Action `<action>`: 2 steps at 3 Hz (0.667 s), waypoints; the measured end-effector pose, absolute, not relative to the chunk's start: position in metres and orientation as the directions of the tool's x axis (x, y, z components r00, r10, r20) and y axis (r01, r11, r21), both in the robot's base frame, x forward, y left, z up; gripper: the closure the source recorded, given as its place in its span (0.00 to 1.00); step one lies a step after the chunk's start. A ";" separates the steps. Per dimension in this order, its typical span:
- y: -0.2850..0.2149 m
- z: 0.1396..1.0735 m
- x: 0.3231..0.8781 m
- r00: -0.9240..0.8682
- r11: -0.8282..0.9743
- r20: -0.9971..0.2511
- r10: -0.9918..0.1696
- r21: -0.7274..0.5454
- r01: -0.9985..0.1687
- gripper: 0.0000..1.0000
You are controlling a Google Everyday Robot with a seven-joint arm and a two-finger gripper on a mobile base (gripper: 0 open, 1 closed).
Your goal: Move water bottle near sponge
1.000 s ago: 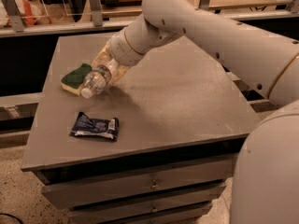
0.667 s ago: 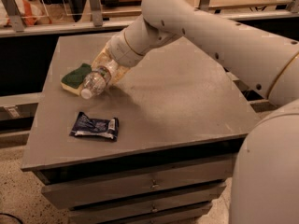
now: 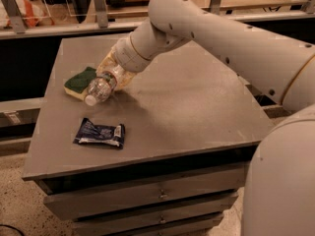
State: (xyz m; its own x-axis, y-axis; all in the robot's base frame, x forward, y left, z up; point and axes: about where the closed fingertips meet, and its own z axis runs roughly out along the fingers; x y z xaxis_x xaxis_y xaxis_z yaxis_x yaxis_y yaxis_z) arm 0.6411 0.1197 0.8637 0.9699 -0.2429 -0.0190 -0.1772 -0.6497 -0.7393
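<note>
The water bottle (image 3: 100,88) is clear and ribbed, with its white cap pointing down-left toward the table. It is tilted and sits right against the sponge (image 3: 78,82), which has a dark green top over pale yellow foam and lies at the table's left side. My gripper (image 3: 112,74) reaches in from the right and is opening around the bottle's rear half. Its pale fingers (image 3: 119,77) wrap the bottle's body. The bottle's base is hidden inside the gripper.
A flat dark blue snack packet (image 3: 100,133) lies in front of the bottle, near the table's front left. The grey table (image 3: 197,112) has drawers below. My arm (image 3: 221,38) spans the table's right back part. A railing (image 3: 59,28) runs behind.
</note>
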 end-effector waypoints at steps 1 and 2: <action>0.120 0.863 0.641 0.970 -0.652 -0.022 -0.242 -0.736 -0.180 0.36; 0.121 0.862 0.641 0.970 -0.655 -0.023 -0.243 -0.734 -0.181 0.13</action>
State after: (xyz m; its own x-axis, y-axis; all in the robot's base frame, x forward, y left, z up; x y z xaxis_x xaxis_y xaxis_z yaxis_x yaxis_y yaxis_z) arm 0.6412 0.1210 0.8619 0.9698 -0.2427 -0.0229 -0.1812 -0.6550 -0.7336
